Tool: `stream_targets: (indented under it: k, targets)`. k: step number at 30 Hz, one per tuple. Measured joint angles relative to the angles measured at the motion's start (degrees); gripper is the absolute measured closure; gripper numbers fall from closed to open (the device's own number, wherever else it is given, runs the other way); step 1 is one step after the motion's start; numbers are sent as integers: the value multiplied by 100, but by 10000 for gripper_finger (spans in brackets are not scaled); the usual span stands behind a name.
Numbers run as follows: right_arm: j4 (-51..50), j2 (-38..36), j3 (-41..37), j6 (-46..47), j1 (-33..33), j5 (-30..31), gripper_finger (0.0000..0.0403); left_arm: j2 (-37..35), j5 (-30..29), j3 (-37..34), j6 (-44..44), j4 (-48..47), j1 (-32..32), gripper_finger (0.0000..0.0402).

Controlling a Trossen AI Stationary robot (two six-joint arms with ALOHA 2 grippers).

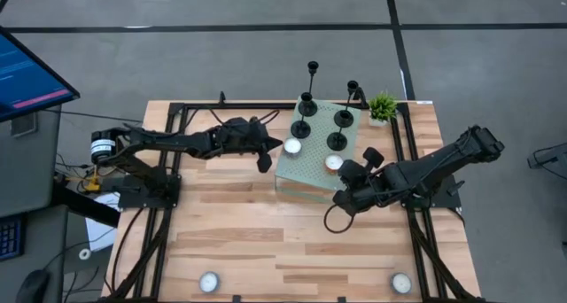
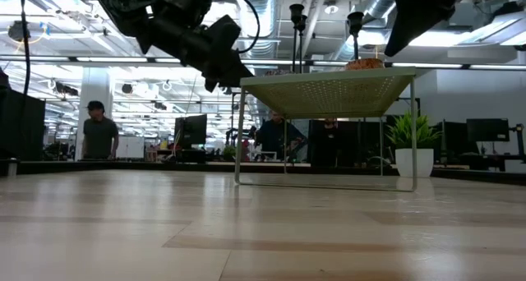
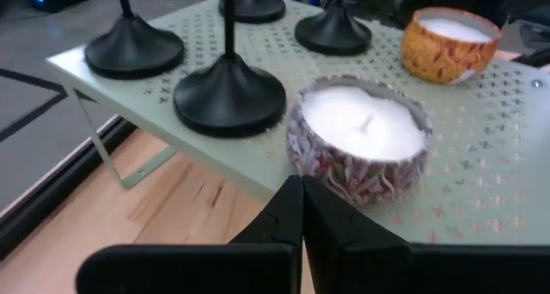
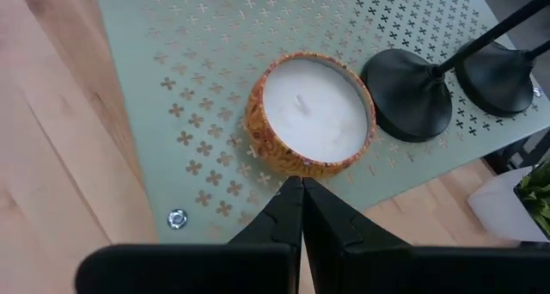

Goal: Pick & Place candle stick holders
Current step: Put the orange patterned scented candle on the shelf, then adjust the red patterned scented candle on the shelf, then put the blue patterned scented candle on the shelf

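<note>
- High view: four black candle stick holders (image 1: 320, 123) stand on a pale green perforated stand (image 1: 312, 161) on the wooden bench (image 1: 266, 241).
- Left end effector (image 1: 264, 164) closed, empty, just beside the white tin candle (image 1: 293, 146).
- Right end effector (image 1: 341, 197) closed, empty, near the orange tin candle (image 1: 333, 163).
- Potted plant (image 1: 383, 107) beside the stand.

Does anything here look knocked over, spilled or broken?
Nothing stands out. The four candle stick holders stand upright on the green perforated shelf, and both candles, one patterned and one orange, sit level.
</note>
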Motion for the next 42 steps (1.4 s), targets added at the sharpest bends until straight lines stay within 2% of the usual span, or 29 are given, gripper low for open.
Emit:
stream_targets:
  k: [8,13,20,29,35,38,42]
  targets:
    - [153,-2,-99,-227,-291,127,403,-2,133,2,-102,72,0,401]
    - [530,9,-319,-413,-456,-101,403,-2,162,2,-103,69,0,401]
    - [530,-102,-318,-610,-540,-140,403,-2,251,2,-129,71,0,401]
    - [348,-665,-31,-578,-198,-132,403,22,266,4,-301,227,-50,400]
    - [-60,-947,-24,-77,11,-151,403,63,269,9,-360,411,-120,400]
    - [-314,-1030,-24,173,192,-581,403,-143,264,2,-445,-19,-98,399]
    - [-1013,-1054,-24,993,580,-2003,400,-825,266,4,-804,-944,-117,393]
